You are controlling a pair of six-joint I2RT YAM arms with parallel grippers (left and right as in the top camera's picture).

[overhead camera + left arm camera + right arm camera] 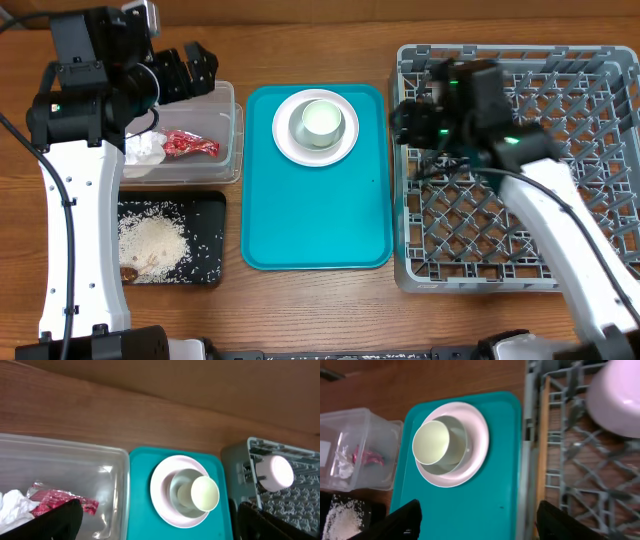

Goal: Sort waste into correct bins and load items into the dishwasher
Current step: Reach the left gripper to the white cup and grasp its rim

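Overhead, left tool (192,68) wide above tub (228,150), right tool (402,122) wide over rack (570,160)

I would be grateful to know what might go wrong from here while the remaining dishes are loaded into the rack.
1. The cup stands loose inside a bowl on the plate, so lifting one may tip or drag the others.
2. The cup in the dish rack lies near the side facing the teal tray; the open right gripper might knock it in passing.
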